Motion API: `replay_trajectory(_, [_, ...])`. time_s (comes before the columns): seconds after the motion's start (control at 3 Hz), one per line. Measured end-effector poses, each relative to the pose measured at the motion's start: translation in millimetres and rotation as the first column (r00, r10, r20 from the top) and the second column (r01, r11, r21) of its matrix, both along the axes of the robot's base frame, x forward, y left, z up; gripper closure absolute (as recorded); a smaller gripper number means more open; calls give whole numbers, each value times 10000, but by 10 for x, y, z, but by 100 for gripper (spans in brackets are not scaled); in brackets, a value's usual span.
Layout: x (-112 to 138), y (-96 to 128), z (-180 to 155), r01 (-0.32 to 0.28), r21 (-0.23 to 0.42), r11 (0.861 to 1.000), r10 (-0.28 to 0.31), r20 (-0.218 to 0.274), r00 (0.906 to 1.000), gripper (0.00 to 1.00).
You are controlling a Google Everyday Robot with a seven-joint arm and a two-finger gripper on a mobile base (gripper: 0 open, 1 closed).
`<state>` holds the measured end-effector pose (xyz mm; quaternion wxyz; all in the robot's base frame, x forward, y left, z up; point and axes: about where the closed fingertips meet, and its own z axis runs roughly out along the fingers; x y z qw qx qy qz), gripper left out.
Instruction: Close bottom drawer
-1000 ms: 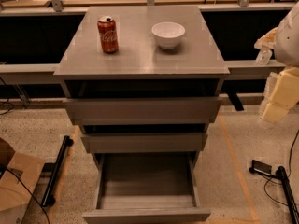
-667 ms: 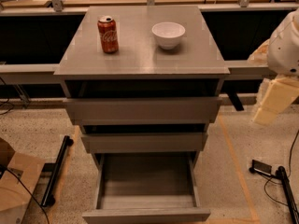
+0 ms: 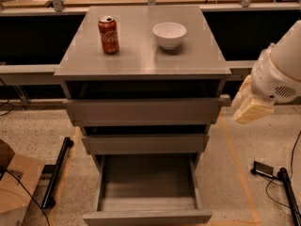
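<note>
Cream-coloured, the robot's tool [image 3: 250, 108] hangs just beside the cabinet's right edge, level with the top drawer [image 3: 143, 111]. Whether it is open or closed cannot be told. Over the last second it has drifted down and slightly left, toward the cabinet. The grey bottom drawer [image 3: 147, 217] stands pulled far out, well below the tool, so the closing push looks not yet begun. A red can [image 3: 108, 35] and white bowl [image 3: 169, 35] sit on the worktop [image 3: 141, 60].

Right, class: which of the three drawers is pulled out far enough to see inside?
The bottom drawer: its grey interior shows; the top drawer and middle drawer sit nearly shut. The pincer hangs right of the cabinet, touching nothing.
</note>
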<state>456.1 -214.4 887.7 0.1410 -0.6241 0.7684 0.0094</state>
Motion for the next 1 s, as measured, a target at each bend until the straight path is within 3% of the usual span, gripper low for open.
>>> replay_trajectory(0.33, [74,9,-481,-19,382,9993,25,-145,9999,88])
replay_trajectory(0.67, [87,38,-503,-48,318,9995,54,-179,9998,100])
replay_trajectory(1.0, [74,79,-692,-152,-48,9999,149,-663,9977,100])
